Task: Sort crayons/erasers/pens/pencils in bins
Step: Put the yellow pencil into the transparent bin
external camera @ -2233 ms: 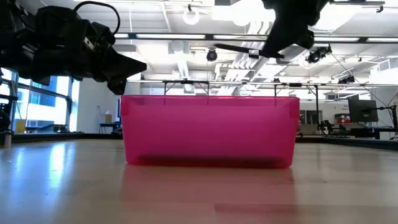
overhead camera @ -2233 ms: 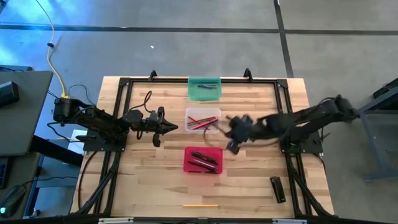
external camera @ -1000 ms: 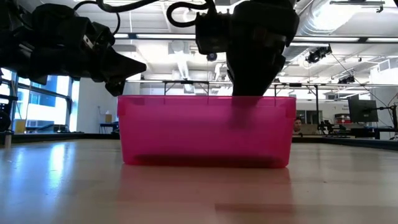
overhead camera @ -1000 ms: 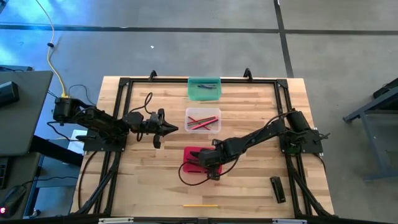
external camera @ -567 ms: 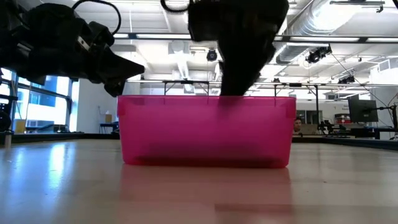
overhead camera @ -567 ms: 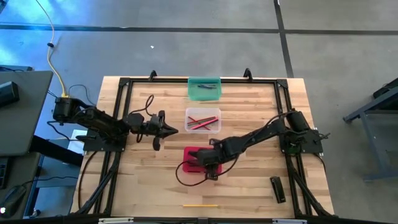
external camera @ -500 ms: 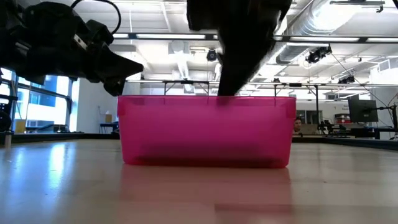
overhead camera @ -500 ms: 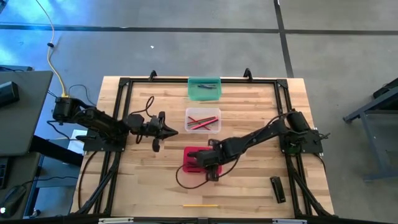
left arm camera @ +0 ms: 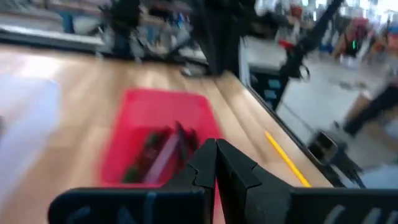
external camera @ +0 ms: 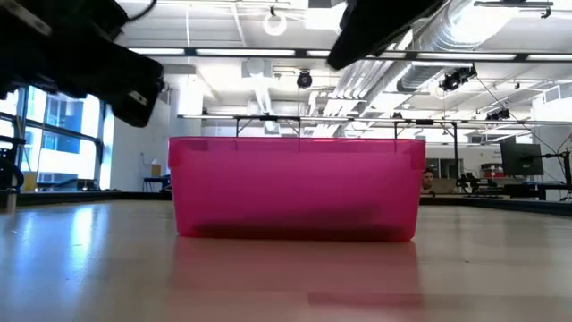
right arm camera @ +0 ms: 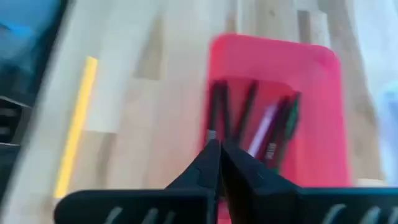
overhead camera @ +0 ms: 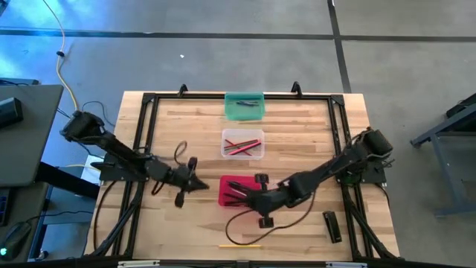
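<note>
Teal bin (overhead camera: pixel 244 106), clear bin (overhead camera: pixel 242 144), red bin (overhead camera: pixel 236 190), yellow pencil (overhead camera: pixel 239 245), pale wood table (overhead camera: pixel 312 126)

Bright, even light falls from ceiling strip lamps (external camera: pixel 268 54) above the table (overhead camera: pixel 312 141), leaving soft shadows. Both wrist views are smeared with motion blur. Blue glare tints the floor (overhead camera: pixel 30 52) beyond the table's left edge.

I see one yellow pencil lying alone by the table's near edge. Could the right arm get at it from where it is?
Probably yes: the right hand, shut and empty, hovers by the red bin, and only bare wood separates it from the yellow pencil.
</note>
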`<state>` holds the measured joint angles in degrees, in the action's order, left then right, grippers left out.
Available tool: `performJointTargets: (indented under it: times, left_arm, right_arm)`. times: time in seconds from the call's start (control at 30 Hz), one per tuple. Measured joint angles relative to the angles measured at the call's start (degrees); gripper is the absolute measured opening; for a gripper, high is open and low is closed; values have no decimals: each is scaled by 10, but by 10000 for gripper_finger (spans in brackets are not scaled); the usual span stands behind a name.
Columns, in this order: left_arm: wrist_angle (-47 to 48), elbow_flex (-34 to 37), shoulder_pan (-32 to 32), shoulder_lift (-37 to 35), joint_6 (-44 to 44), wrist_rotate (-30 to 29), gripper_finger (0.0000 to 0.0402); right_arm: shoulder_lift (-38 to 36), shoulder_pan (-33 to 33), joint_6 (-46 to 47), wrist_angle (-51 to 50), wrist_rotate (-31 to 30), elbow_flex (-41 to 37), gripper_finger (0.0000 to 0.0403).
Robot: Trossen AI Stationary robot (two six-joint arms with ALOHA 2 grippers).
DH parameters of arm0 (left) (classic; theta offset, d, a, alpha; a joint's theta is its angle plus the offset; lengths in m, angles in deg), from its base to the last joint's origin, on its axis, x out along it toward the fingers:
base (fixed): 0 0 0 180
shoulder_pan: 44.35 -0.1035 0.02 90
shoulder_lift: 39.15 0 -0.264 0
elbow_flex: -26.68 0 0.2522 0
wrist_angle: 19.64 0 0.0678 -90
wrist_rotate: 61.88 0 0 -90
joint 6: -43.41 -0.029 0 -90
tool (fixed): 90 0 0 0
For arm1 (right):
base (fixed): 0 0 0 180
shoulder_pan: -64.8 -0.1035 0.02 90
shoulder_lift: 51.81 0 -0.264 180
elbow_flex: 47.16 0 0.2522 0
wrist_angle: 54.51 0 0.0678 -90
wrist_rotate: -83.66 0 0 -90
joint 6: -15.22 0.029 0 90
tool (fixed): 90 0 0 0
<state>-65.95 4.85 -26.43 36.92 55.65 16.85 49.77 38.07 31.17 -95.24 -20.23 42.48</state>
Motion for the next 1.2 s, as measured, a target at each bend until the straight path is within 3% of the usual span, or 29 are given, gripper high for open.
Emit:
performJointTargets:
  times: [0.27, 0.47, 0.67, 0.87, 1.2]
  left_arm:
    - [300, -170, 179, 16, 72, -134, 0]
    - [398, -309, 259, 126, 152, -189, 0]
    - [460, -447, 281, 265, 201, -226, 2]
    - [543, -555, 283, 360, 260, -226, 34]
    - [642, -627, 278, 437, 303, -225, 105]
  right_arm:
    - [-68, -61, 37, 173, -79, -130, 1]
    - [-68, -93, 47, 262, -117, -181, 0]
    - [-68, -115, 31, 291, -151, -194, 0]
    - [-68, -130, 26, 291, -152, -194, 0]
    - [-68, -140, 32, 293, -155, -194, 0]
